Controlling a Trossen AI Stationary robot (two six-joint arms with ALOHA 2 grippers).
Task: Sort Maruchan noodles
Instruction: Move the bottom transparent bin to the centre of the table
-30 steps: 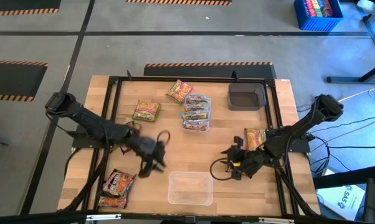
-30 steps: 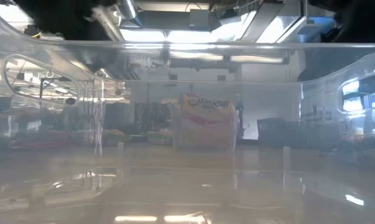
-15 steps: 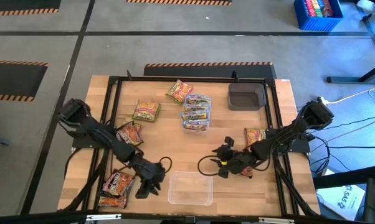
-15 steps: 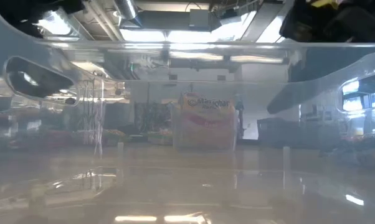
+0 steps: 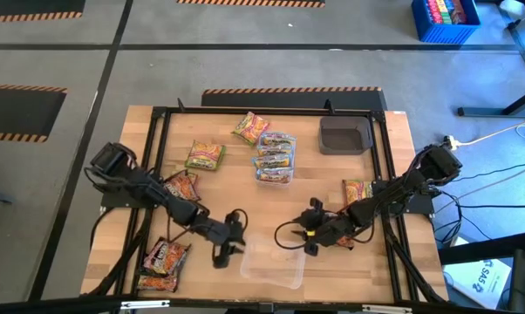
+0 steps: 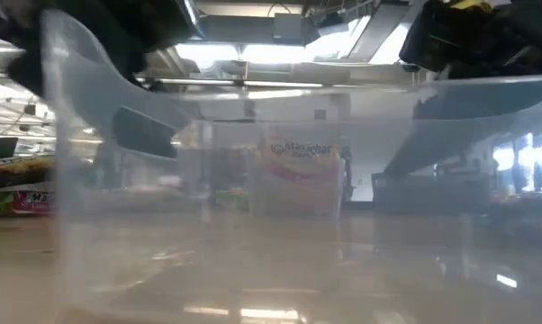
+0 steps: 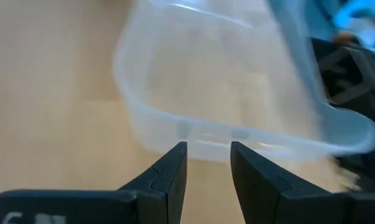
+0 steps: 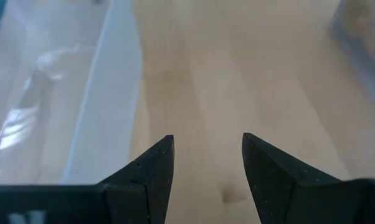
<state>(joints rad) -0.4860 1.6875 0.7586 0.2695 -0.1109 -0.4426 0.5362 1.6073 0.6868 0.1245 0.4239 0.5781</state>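
Observation:
Maruchan packets lie flat on the table: yellow-green ones (image 5: 204,155) (image 5: 250,127), a pale blue stack (image 5: 275,157) showing its label in the low view (image 6: 298,171), maroon ones (image 5: 180,186) (image 5: 164,257) and one near the right edge (image 5: 358,192). An empty clear tub (image 5: 276,269) (image 6: 253,225) sits askew near the table's near edge. My left gripper (image 5: 232,247) (image 7: 208,146) is open just a little at the tub's left end. My right gripper (image 5: 308,242) (image 8: 206,140) is open beside the tub's far right corner, over bare wood. My left gripper comes low and slanting from the table's left at the clear tub's rim (image 7: 206,134) on its left end. The fingertips (image 7: 175,152) stand right against that rim, both on the outer side of it. Whether they touch it, I cannot tell.
A dark grey square tray (image 5: 344,135) stands at the far right of the table. A black frame (image 5: 158,157) runs along the table's edges. The tub's wall (image 8: 106,93) runs beside my right fingers. Bare wood (image 5: 315,187) lies mid-table. A blue crate (image 5: 446,17) stands on the floor beyond.
My left gripper has swung from mid-table down toward the near edge, then right up to the tub's left end. My right gripper has moved left toward the tub's far right corner. The tub has turned on the table and now lies askew, one corner showing in the low view.

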